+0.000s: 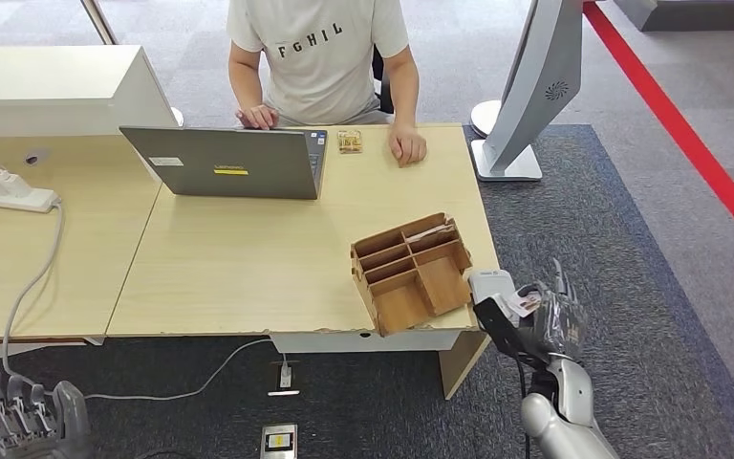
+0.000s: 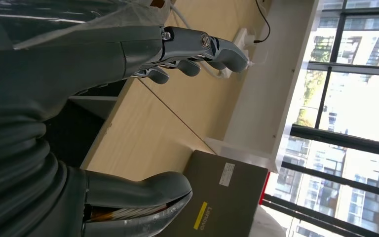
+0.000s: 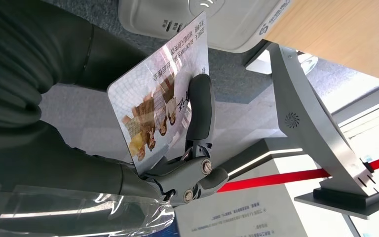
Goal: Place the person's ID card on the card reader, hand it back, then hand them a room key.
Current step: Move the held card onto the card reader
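My right robot hand [image 1: 547, 316] pinches the ID card [image 3: 160, 94] between thumb and fingers, just off the bench [image 1: 248, 268] corner, with the card's far edge nearly at the white card reader [image 1: 490, 284]. My left robot hand [image 1: 24, 421] hangs low beside the bench, fingers spread and holding nothing. I judge the step in hand to be laying the card on the reader. To do it well, I should level the card so its face lies flat over the reader's top, lower it gently, and keep my pinch light so it does not bend or slip. The wooden organiser [image 1: 411, 271] sits just beside the reader, so I should come in from the open side. The person [image 1: 320, 57] waits across the bench.
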